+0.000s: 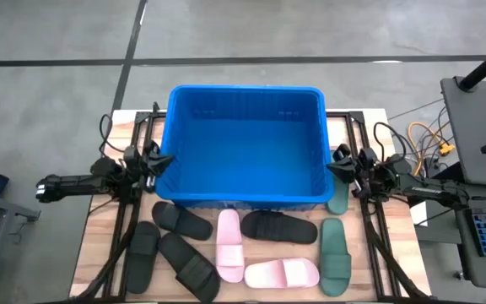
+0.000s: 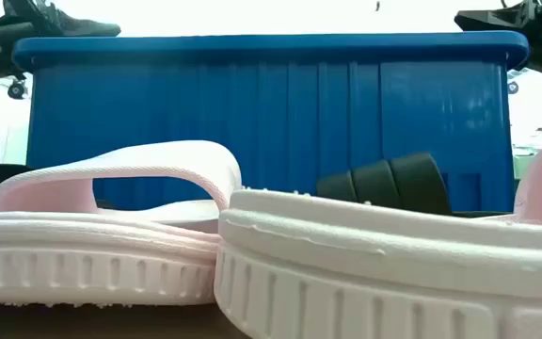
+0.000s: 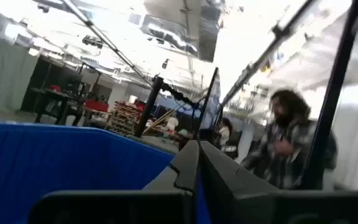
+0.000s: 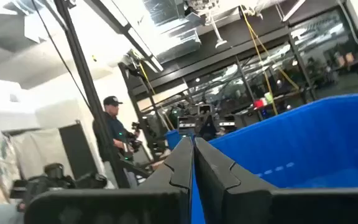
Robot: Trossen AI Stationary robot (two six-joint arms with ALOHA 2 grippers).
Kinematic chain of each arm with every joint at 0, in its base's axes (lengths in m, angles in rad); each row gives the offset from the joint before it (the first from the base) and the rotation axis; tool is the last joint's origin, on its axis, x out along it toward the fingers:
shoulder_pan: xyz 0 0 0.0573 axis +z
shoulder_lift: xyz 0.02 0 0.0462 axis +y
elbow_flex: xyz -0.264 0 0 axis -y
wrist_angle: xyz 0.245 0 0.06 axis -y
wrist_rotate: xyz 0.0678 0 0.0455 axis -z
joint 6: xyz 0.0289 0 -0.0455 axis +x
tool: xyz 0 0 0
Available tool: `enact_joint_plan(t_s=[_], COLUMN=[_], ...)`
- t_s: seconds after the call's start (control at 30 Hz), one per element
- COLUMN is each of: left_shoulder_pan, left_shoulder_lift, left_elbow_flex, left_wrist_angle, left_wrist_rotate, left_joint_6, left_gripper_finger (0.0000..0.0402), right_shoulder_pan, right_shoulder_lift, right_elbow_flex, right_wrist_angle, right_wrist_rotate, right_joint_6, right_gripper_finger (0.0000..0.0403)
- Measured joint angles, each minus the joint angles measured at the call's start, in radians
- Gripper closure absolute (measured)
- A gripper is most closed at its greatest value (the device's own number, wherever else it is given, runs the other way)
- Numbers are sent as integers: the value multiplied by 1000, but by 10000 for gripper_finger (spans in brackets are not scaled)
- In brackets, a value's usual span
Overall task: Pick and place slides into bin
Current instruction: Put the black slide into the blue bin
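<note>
Centrally, the bin (image 1: pixel 245 143): one large rectangular tub of bright blue plastic, ribbed walls, thick rim, sitting at the far half of the wooden table (image 1: pixel 99 245); nothing visible inside it from above. Left gripper (image 1: pixel 165 160) hangs just beside the bin's left wall, fingers (image 3: pixel 188 168) pressed together, holding nothing. Right gripper (image 1: pixel 334 167) hangs just beside the right wall, likewise clenched and empty; its fingers (image 4: pixel 185 163) meet in a tight seam.

Slides lie on the table in front of the bin, eight counted, foam, each with one wide strap:
- four black (image 1: pixel 182 221), three bunched at left, one nearer centre
- two pale pink (image 1: pixel 229 245), one lengthwise, one crosswise, touching
- two dark green (image 1: pixel 335 256), at right, one partly under the right gripper

Low view: pink soles show ridged edges.
</note>
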Motion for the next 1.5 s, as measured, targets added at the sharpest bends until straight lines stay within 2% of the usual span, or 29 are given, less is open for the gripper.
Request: enact_joint_plan(t_s=[0.3,0.47,0.6,0.77,0.9,1.03,1.17,1.33,1.4,1.5], left_shoulder_pan=[0,0,0,0,0,0,0,0,0,0], left_shoulder_lift=[0,10,25,59,119,168,210,280,320,385], left_elbow_flex=[0,0,6,69,107,135,163,251,305,398], left_wrist_angle=[39,127,212,243,299,479,613,541,471,343], left_wrist_rotate=[-20,-32,-33,-38,-88,-99,-88,-2,19,34], left_joint_6=[-53,-55,-54,-76,-102,-21,-17,-22,-22,-8], left_gripper_finger=[395,351,300,248,219,212,212,212,212,212], right_shoulder_pan=[0,0,1,1,1,1,1,1,1,0], right_shoulder_lift=[0,0,8,66,157,249,340,449,493,543], right_elbow_flex=[1,14,78,216,330,454,569,695,741,812], right_wrist_angle=[18,106,91,-65,-113,-110,-116,-125,-160,-265], right_wrist_rotate=[-2,-3,-5,-12,-29,-43,-51,-152,-192,-195], right_joint_6=[140,135,106,79,-50,-120,-120,-120,-126,-153], right_gripper_finger=[394,394,388,342,287,247,228,226,229,233])
